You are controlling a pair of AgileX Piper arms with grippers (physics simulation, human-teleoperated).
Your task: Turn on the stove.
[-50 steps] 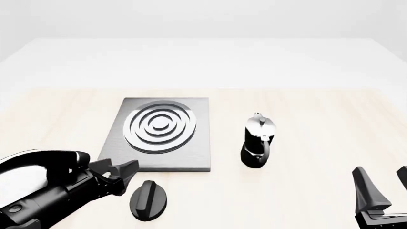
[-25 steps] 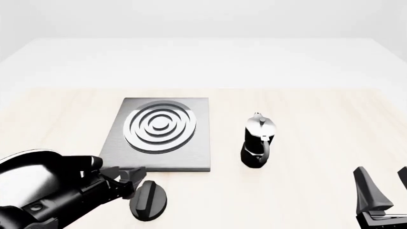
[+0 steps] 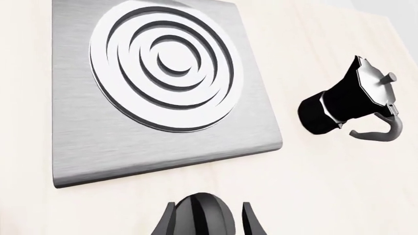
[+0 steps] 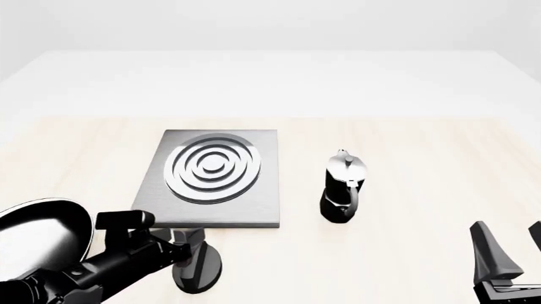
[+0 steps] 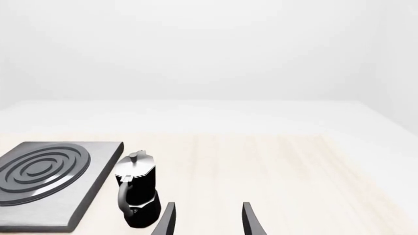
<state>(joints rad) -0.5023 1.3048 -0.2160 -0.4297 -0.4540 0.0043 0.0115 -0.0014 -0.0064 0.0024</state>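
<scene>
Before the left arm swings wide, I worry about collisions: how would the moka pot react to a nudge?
The moka pot stands tall on a narrow base, so it would probably tip rather than slide. Its side handle likely makes it topple unevenly. On its side, the rounded body might roll.

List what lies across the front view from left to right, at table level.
Glossy black frying pan → left gripper over the small black round knob → black-and-silver moka pot → right gripper. The flat brushed grey metal stove slab overlaps the knob's span, so it is left out.

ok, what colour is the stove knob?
Black knob, seen best in the left wrist view, between the left gripper fingers.
</scene>
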